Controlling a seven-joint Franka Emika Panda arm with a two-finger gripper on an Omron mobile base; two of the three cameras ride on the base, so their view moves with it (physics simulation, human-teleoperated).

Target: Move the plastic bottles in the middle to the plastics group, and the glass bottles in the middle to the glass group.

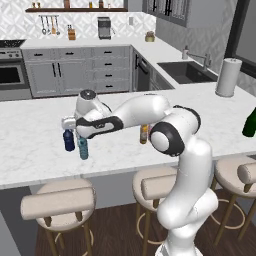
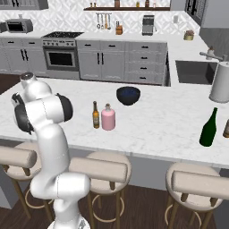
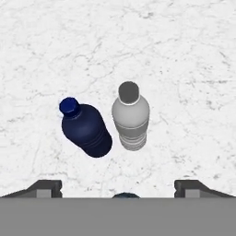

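Desk [image 1: 30, 145] of white marble carries everything we see. Our arm reaches out level to its left, wrist bent so the pincer [image 1: 80, 135] points straight down. Beneath it stands the teal bottle [image 1: 83, 148], upright, narrow top between the spread-looking fingers [image 3: 44, 188]; we cannot tell if they actually clamp it. Just beyond the pincer stand the navy bottle [image 3: 86, 128] and the clear bottle [image 3: 131, 115], upright, side by side. Well off to its right stand the pink bottle [image 2: 108, 118] and the brown bottle [image 2: 95, 115], necks up.
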